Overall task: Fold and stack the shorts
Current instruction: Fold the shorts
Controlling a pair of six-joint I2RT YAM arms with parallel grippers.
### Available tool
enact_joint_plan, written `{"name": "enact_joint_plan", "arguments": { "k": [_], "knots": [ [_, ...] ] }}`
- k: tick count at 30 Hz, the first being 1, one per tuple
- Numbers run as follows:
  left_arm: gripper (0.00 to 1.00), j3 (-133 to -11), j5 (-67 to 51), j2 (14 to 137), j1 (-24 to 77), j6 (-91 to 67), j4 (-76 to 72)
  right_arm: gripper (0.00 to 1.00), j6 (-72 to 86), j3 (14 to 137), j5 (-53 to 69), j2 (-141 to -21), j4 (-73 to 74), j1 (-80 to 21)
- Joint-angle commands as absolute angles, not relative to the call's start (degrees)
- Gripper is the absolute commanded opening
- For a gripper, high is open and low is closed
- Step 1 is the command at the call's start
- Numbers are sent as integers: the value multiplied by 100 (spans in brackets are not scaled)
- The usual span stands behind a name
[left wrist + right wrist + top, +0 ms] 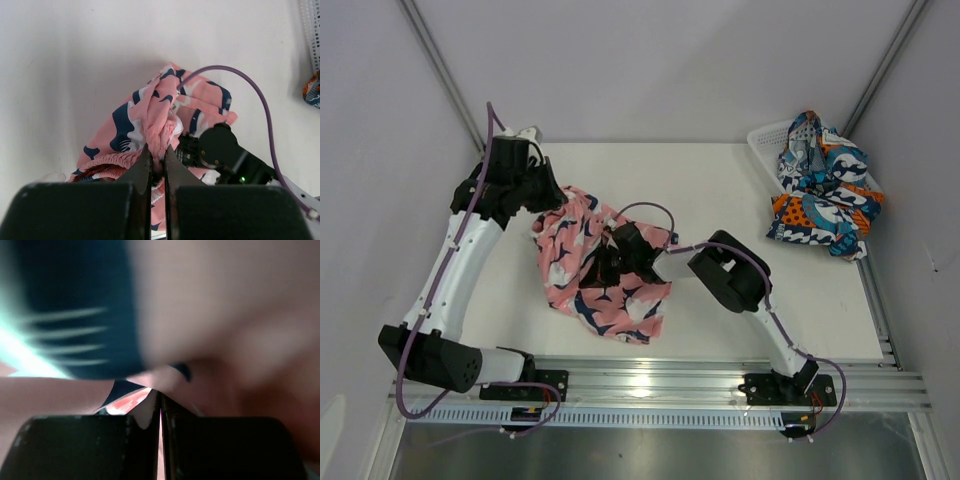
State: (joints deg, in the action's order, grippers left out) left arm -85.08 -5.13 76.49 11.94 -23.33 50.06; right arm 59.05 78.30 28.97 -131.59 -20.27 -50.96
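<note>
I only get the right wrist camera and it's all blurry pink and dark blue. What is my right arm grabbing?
Observer: The top camera shows your right fingers shut on the middle of the pink shorts, which hang from your left gripper with only the lower part on the table.
Operator: Is the other arm helping?
Observer: Yes. The left fingers pinch a bunched fold of the same shorts, right by the waistband.
Operator: Where are the other shorts?
Observer: The blue and orange shorts are heaped over the basket in the far right corner, and neither arm touches them.
</note>
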Motion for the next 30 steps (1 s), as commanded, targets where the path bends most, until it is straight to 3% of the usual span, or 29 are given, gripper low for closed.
{"name": "enact_joint_plan", "arguments": {
  "k": [1, 6, 13, 22, 30],
  "knots": [
    [0, -8385, -729, 7357, 1301, -2320, 4808, 0, 6371, 7910, 3206, -13710, -2036, -5010],
    [0, -8060, -844, 7295, 1362, -2382, 4579, 0, 6864, 8261, 3664, -14001, -2479, -4764],
    [0, -7849, -686, 7391, 1415, -2408, 4351, 0, 6338, 8508, 3595, -13650, -1751, -4676],
    [0, -8218, -220, 7637, 1415, -2364, 4543, 7, 5063, 8227, 2602, -12069, -352, -4492],
    [0, -8490, 165, 7804, 1441, -2417, 4729, 8, 4018, 7201, 1488, -10576, 562, -4061]
  ]
}}
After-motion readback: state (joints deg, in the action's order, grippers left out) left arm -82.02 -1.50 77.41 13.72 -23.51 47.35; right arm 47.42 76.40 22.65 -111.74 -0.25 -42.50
